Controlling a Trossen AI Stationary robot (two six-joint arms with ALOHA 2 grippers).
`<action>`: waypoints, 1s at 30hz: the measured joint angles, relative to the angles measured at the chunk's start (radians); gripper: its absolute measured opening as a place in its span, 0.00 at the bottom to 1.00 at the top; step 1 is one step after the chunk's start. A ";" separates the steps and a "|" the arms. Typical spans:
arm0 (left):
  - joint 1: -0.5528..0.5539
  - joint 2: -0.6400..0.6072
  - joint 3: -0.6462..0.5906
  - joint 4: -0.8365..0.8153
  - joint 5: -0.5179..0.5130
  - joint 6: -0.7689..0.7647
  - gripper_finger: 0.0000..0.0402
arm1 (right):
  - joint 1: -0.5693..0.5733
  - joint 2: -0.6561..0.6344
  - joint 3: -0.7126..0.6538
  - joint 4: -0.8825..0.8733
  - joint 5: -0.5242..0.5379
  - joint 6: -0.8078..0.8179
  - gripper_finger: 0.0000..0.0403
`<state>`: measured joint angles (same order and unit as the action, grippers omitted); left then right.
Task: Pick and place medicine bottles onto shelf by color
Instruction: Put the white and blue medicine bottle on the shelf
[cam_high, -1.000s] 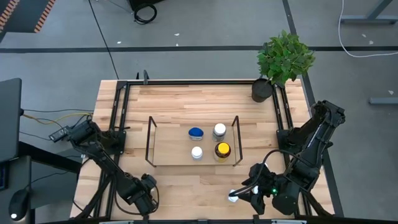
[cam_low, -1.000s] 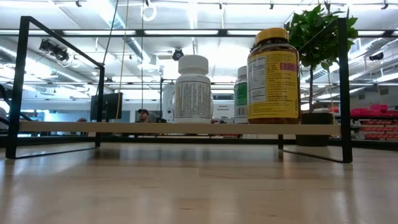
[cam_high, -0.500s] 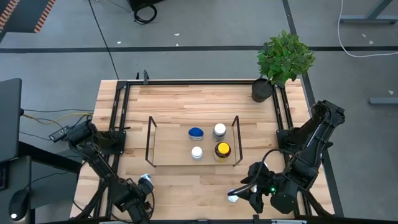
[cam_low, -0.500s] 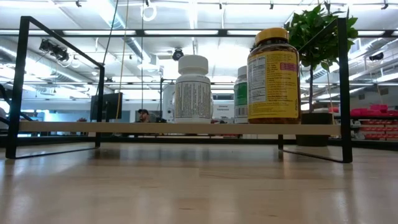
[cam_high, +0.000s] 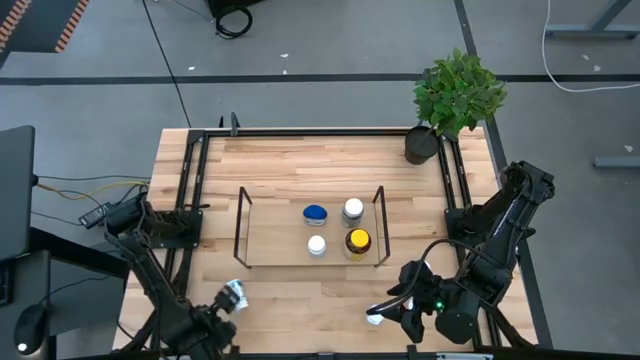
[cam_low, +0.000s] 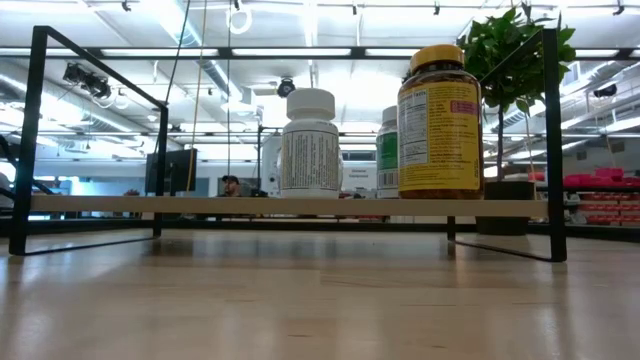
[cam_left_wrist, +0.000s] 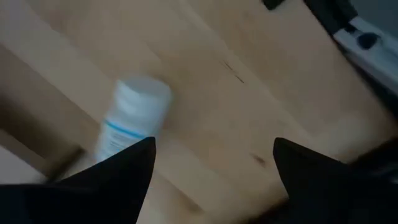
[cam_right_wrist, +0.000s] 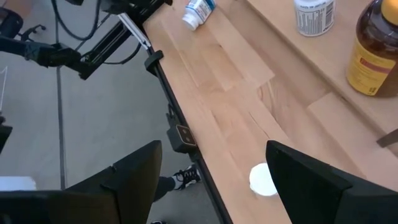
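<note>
The left gripper (cam_left_wrist: 211, 171) hangs at the table's near edge, fingers (cam_left_wrist: 127, 165) spread apart and holding nothing. Just ahead of its tips a white-capped bottle (cam_left_wrist: 132, 118) lies on its side on the bare wood, long axis running along the tabletop, cap pointing away from the gripper. Beyond it stands the shelf (cam_high: 240, 228), carrying four upright bottles: a blue-capped one (cam_high: 316, 213), two white-capped ones (cam_high: 352, 209) and (cam_high: 317, 245), and the amber bottle (cam_high: 358, 241) with its yellow cap. The right gripper (cam_right_wrist: 214, 174) waits at the near right edge, fingers apart, over a small white bottle (cam_right_wrist: 263, 179) standing cap-up between them and apart from both.
</note>
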<state>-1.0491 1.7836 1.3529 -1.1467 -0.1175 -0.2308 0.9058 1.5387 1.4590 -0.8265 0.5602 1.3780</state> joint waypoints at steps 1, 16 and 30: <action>0.004 0.000 0.001 0.001 -0.025 0.042 0.83 | 0.000 0.000 0.000 0.000 0.001 0.005 0.73; 0.203 0.025 -0.018 0.010 -0.006 0.368 0.83 | 0.000 0.000 0.000 0.013 0.043 -0.014 0.73; 0.290 0.165 -0.018 -0.032 0.054 0.512 0.81 | 0.000 0.000 0.000 0.026 0.042 -0.014 0.73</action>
<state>-0.7596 1.9484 1.3350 -1.1786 -0.0635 0.2813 0.9062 1.5387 1.4590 -0.8005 0.6025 1.3643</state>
